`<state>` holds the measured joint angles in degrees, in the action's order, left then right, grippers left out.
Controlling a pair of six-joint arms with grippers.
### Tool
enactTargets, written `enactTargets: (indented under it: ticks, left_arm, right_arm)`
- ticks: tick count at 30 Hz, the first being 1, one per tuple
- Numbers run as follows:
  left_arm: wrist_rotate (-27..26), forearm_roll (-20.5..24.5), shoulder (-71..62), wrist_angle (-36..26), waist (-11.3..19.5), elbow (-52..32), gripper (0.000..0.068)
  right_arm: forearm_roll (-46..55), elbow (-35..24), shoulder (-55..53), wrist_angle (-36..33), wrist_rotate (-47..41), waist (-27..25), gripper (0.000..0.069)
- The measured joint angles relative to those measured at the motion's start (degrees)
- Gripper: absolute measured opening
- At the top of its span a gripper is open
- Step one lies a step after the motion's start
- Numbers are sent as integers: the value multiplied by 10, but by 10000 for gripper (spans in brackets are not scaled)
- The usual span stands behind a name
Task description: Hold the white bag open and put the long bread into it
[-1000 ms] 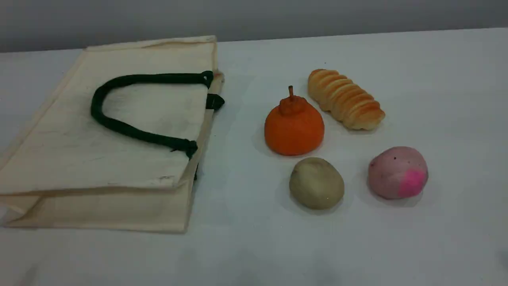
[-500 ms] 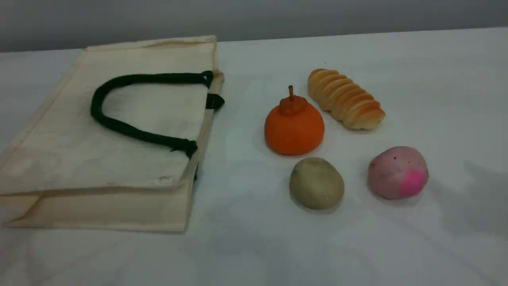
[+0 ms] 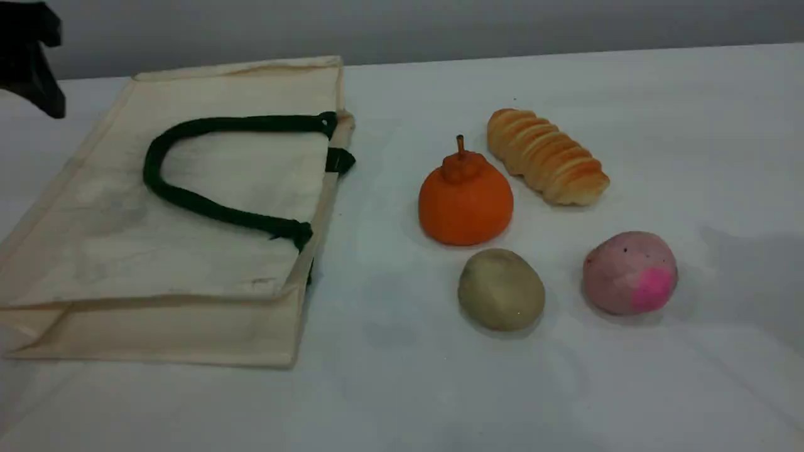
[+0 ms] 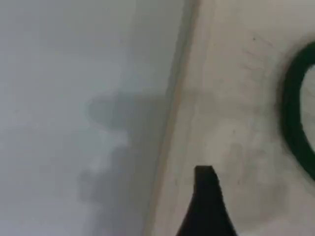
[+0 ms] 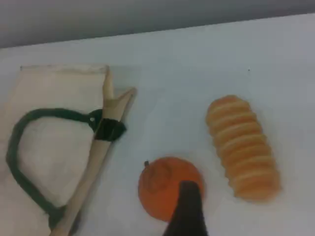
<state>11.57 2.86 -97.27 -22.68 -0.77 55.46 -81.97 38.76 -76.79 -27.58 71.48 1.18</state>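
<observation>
The white bag (image 3: 207,251) lies flat on the left of the table, its dark green handle (image 3: 149,169) resting on top and its mouth facing right. The long bread (image 3: 546,157) lies at the back right, apart from the bag; the right wrist view shows the long bread (image 5: 243,147) too. My left gripper (image 3: 30,59) hangs above the bag's far left corner, and its dark fingertip (image 4: 206,196) shows over the bag's cloth (image 4: 236,123) with nothing held. The right arm is out of the scene view. Its fingertip (image 5: 189,209) only lines up with the orange fruit in the right wrist view, well short of it, empty.
An orange fruit with a stem (image 3: 465,201) sits just left of the bread. A beige lump (image 3: 500,289) and a pink lump (image 3: 630,272) lie nearer the front. A grey wall runs behind the table's far edge.
My left gripper has come into the scene view at the top left. Shadows have shifted across the table's right side. The bag and the foods have not moved.
</observation>
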Motion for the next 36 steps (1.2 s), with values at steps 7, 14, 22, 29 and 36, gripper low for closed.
enactTargets:
  ticks: [7,14,22,29,36]
  left_arm:
    - [-13,-4,-64,-20,-4,53,472]
    - [-77,-47,-99,-23,-34,87,472]
    - [-84,-46,-149,-26,-35,116,472]
    - [-85,-46,-180,-32,-35,133,472]
    - [-97,-48,-199,-24,-35,134,472]
  right_arm:
    - [-12,0,-16,2,13,0,545]
    - [-19,0,-17,12,26,0,545]
    - [-19,0,-17,11,33,0,545]
    - [-19,0,-17,11,35,0,545]
    - [-22,0,-17,11,36,0,545]
